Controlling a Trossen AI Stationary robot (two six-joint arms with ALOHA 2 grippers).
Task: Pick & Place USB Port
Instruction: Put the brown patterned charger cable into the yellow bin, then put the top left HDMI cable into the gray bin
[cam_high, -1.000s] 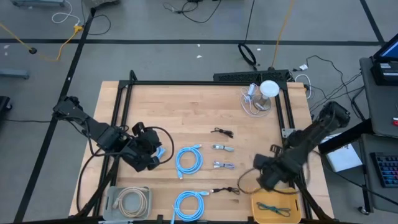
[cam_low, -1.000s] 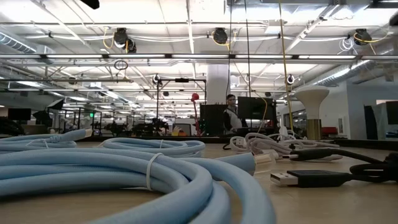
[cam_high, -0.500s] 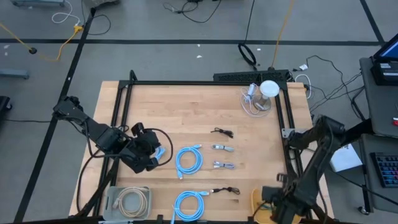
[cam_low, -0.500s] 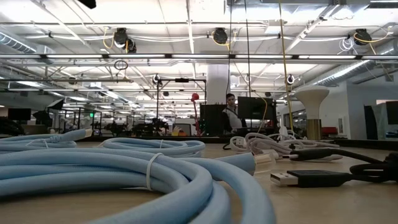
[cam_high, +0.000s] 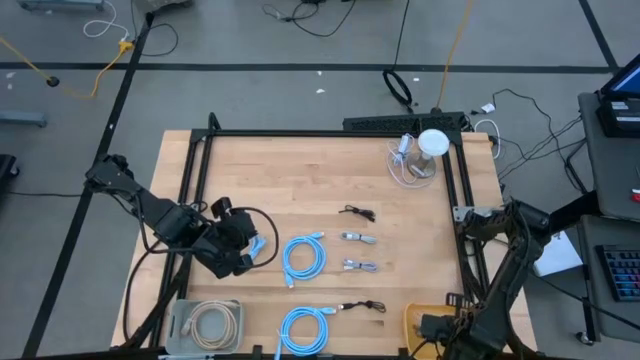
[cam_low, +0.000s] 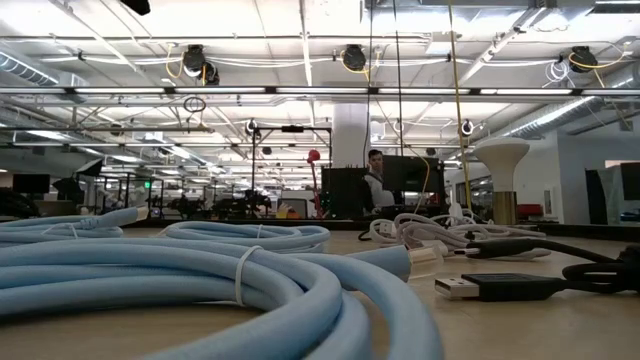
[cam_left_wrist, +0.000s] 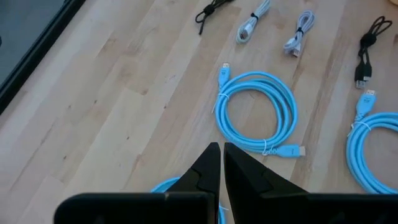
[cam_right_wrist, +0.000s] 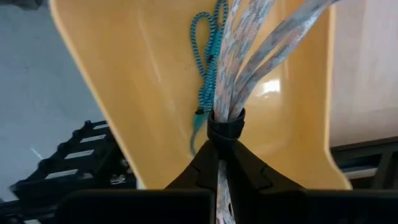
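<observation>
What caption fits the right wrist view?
Right pincer shut on a braided cable, over the yellow bin.

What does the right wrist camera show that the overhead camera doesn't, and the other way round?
Only the right wrist view shows the right gripper shut on a grey braided cable over the yellow bin, with a teal cable lying inside. Only the high view shows the whole table, the left gripper and the blue cable coils. Both show the yellow bin.
</observation>
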